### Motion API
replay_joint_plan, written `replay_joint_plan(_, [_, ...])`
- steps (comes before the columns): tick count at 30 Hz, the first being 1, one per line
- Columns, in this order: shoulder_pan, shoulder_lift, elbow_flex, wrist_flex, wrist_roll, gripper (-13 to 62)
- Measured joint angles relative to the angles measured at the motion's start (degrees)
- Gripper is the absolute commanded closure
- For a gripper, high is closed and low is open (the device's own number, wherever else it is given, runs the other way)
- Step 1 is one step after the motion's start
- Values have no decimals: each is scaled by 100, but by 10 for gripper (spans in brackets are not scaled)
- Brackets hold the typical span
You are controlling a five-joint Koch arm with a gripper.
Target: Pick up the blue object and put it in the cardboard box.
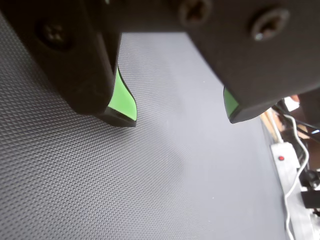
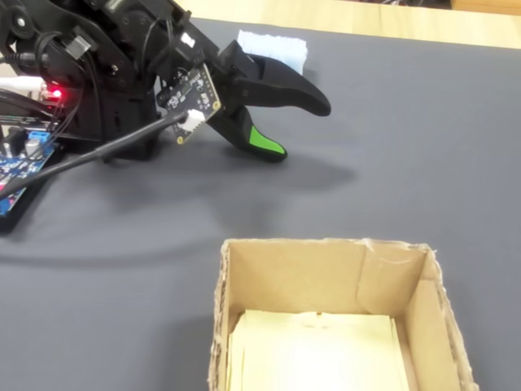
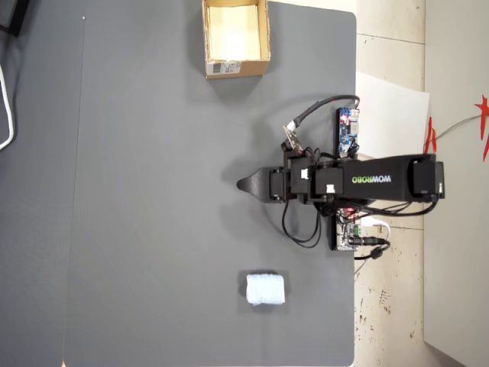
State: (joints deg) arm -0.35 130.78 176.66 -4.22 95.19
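Nothing done yet. Gripper (image 1: 181,120) parted and empty, jaws low over bare mat (image 3: 153,191). Lump (image 3: 266,290) untouched near the mat's bottom edge in the overhead view, well apart from gripper. Box (image 3: 236,37) empty at top. Left: reach, grasp, carry, drop.

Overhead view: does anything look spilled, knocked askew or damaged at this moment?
Nothing stands out. The cardboard box sits upright and empty at the mat's far edge, the blue object lies intact on the mat, apart from the open gripper. The box's rim looks slightly frayed in the fixed view, nothing more.
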Motion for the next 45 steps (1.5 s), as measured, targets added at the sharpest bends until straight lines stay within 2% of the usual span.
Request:
replay_joint_plan(15, [-940,0,0,0,308,159])
replay_joint_plan(27, [-2391,0,-132,70,677,159])
replay_joint_plan(44, [-3938,0,-1345,2522,800,164])
replay_joint_plan(45, [-4017,-9,-1819,2848,826,164])
